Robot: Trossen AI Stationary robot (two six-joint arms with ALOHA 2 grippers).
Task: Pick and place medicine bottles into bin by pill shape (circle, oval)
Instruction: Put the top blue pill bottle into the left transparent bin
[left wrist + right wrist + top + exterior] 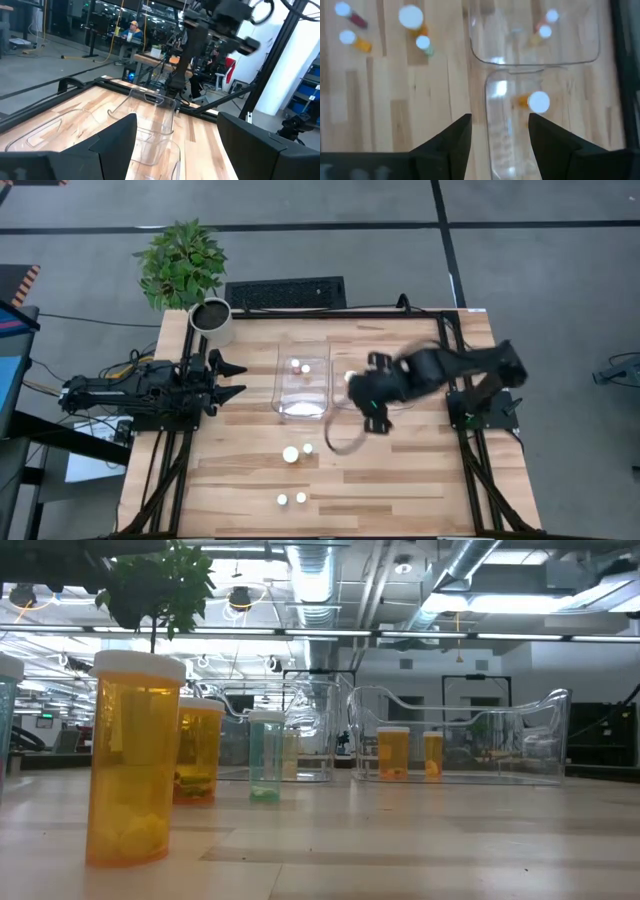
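Four bottles [291, 453] are standing on the table's [400, 480] near half, loose. Beyond them the right gripper [500, 135] is hovering over the clear bins [303, 385], fingers parted and empty, with four bottles inside. The left gripper [235, 379] is waiting beside the bins, fingers spread.

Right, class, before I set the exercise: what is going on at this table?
A two-armed robot is sorting medicine bottles into two clear bins. The right pincer hangs open and empty over the right bin, which holds two bottles. The left bin holds two bottles. Four more bottles stand on the table. The left pincer waits open at the table's left side, beside a plant pot.
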